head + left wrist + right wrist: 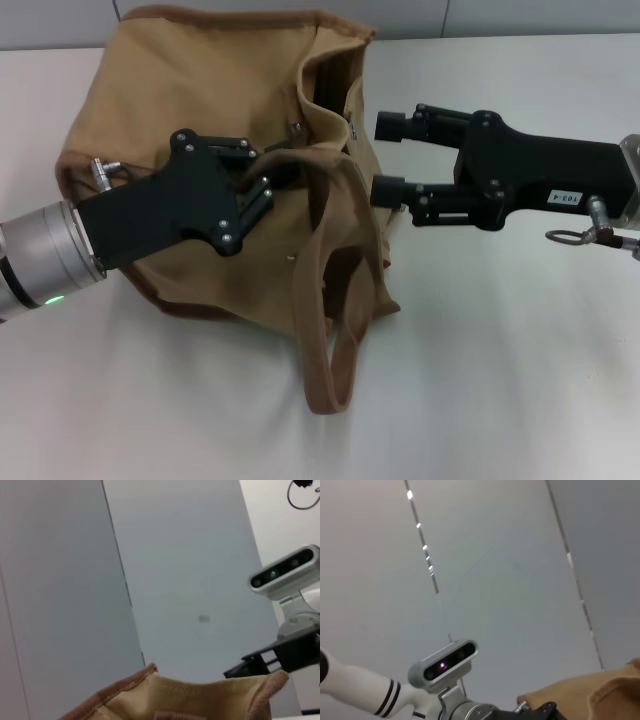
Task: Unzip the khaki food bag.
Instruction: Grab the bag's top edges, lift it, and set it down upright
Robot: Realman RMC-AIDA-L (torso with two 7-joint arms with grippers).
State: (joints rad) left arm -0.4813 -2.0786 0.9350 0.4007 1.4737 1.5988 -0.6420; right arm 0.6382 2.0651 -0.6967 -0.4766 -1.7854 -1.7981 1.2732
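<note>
The left claw (262, 185) pins the khaki food bag (200, 110) near its top seam, fingers narrow on fabric. The right claw (388, 157), at three o'clock, stands wide beside the half-gaping mouth. Unzipping looks underway; next it likely must find and pinch the zipper pull.

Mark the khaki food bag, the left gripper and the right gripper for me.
khaki food bag (200, 90): head view, upper canvas panel.
left gripper (262, 185): head view, tip, on the bag's top beside the strap handle.
right gripper (390, 157): head view, midway between its open jaws at the bag's right edge.
</note>
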